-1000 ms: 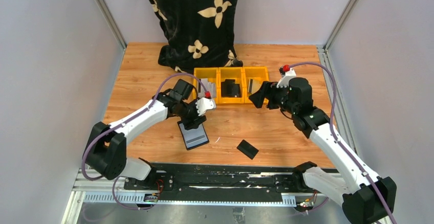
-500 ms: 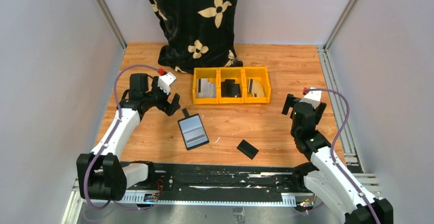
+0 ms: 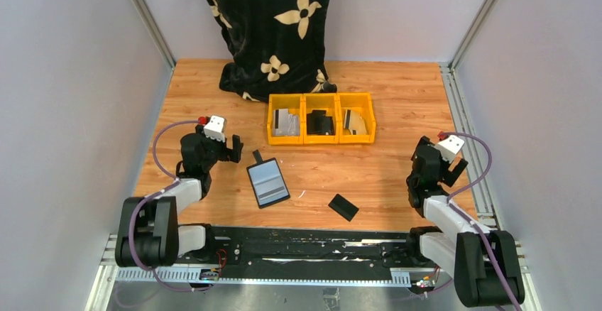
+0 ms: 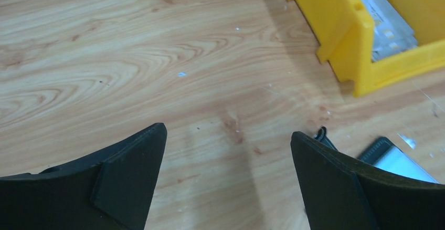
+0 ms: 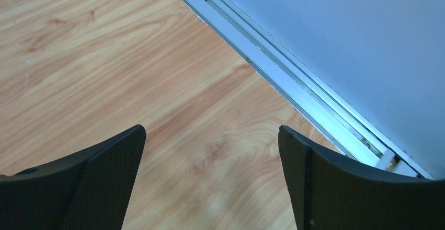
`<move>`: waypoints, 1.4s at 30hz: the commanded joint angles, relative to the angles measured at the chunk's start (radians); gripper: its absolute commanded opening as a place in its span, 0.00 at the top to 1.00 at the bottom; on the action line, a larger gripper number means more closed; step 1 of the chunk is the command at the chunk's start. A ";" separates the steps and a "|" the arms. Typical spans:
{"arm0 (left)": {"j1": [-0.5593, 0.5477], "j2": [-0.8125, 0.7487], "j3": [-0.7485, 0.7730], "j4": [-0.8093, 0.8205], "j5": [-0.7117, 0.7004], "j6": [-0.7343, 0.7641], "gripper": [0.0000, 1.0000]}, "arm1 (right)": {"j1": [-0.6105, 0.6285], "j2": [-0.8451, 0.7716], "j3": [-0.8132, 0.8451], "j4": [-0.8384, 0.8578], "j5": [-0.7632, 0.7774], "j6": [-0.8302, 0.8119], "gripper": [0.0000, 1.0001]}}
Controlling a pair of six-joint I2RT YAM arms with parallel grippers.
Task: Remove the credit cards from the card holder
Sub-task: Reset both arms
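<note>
Left tool (image 4: pixel 225 135) and right tool (image 5: pixel 210 135) gape empty by the side edges; the holder (image 3: pixel 268 183) lies open near the near edge, unpinned, so tugging its slots could drag it.

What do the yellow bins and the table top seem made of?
The yellow bins look like moulded plastic: even glossy colour, thick smooth walls. The table top shows wood grain with a smooth sheen: wood or printed laminate, I cannot tell which.
</note>
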 commanded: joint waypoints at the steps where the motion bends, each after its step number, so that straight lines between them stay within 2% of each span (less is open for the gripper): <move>1: 0.004 0.108 -0.052 0.381 -0.113 -0.063 0.00 | -0.062 0.038 -0.022 0.156 -0.098 0.043 0.00; 3: 0.006 0.144 -0.071 0.460 -0.136 -0.079 0.00 | -0.071 0.065 -0.054 0.246 -0.142 0.034 0.00; 5: 0.006 0.124 -0.072 0.424 -0.131 -0.063 0.00 | -0.073 0.106 -0.066 0.303 -0.165 0.022 0.00; 8: 0.005 0.130 -0.148 0.548 -0.137 -0.050 0.00 | -0.072 0.183 -0.083 0.408 -0.202 -0.017 0.00; 10: 0.005 0.209 -0.225 0.806 -0.152 -0.086 0.00 | -0.072 0.196 -0.071 0.414 -0.275 -0.053 0.00; 11: 0.005 0.214 -0.228 0.816 -0.156 -0.093 0.00 | -0.072 0.202 -0.065 0.411 -0.295 -0.064 0.00; 14: 0.003 0.158 -0.155 0.584 -0.181 -0.075 0.00 | -0.073 0.253 -0.036 0.432 -0.431 -0.141 0.00; 16: -0.003 0.184 -0.143 0.615 -0.201 -0.088 0.00 | -0.073 0.326 -0.017 0.471 -0.562 -0.177 0.00; 18: -0.005 0.177 -0.140 0.596 -0.202 -0.086 0.00 | -0.058 0.458 -0.053 0.718 -0.521 -0.235 0.00; 21: -0.005 0.180 -0.145 0.609 -0.200 -0.087 0.00 | -0.045 0.383 0.018 0.452 -0.497 -0.202 0.00; 24: -0.005 0.179 -0.146 0.608 -0.201 -0.087 0.00 | -0.042 0.446 -0.033 0.652 -0.491 -0.233 0.00; 29: -0.005 0.173 -0.157 0.623 -0.260 -0.109 0.00 | -0.039 0.407 -0.006 0.538 -0.498 -0.226 0.00; 39: -0.012 0.178 -0.139 0.593 -0.254 -0.095 0.00 | -0.038 0.412 -0.010 0.554 -0.497 -0.230 0.00; 42: -0.032 0.172 -0.127 0.561 -0.304 -0.080 0.00 | -0.038 0.412 -0.010 0.554 -0.497 -0.232 0.00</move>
